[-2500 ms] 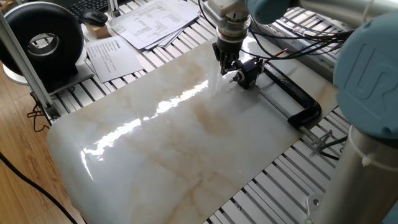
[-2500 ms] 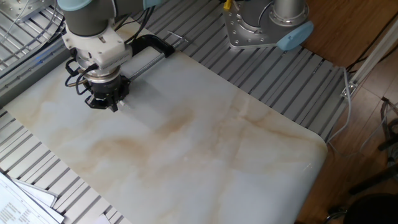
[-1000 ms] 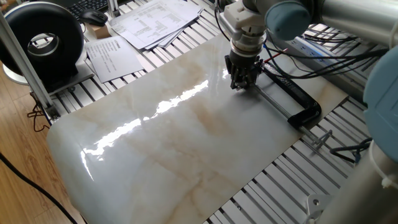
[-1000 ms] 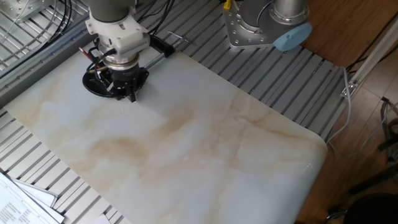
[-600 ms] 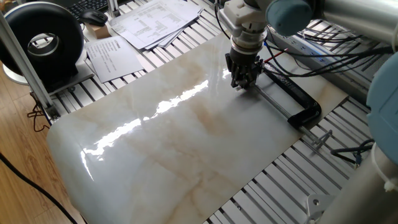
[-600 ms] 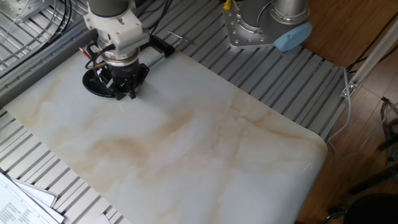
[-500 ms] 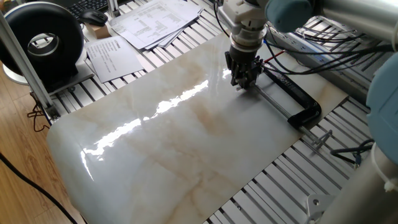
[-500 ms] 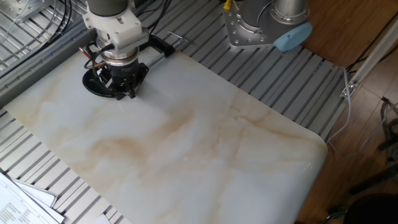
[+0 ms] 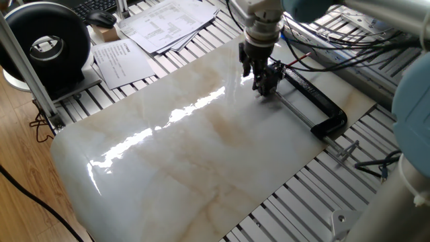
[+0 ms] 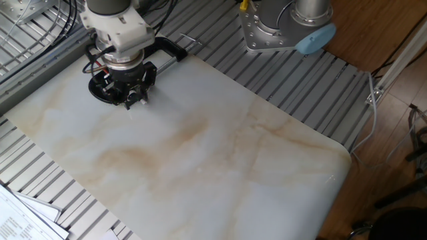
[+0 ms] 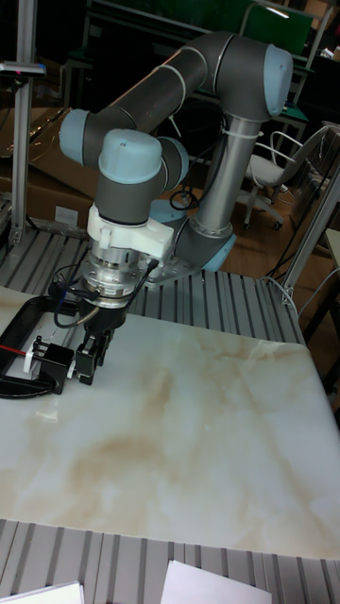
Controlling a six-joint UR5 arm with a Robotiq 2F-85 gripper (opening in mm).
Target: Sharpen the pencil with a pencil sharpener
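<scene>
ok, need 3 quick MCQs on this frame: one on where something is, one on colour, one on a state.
1. Where is the tool?
A. at the slab's far end by the sharpener
B. mid-slab
C. off the slab, over the papers

2. What colour is the C-clamp?
A. red
B. black
C. yellow

3. How is the marble slab lit?
A. matte
B. in shadow
C. streaked with glare

Key: 1 A, it hangs next to the pencil sharpener; 2 B, its long bar and jaw are black; 3 C, bright streaks cross the slab.

Bright overhead light leaves a broken streak of white glare across the glossy marble table in one fixed view. The other fixed view is evenly lit and soft. The tall fixed view is dimmer, its background dark and slightly grainy.
</scene>
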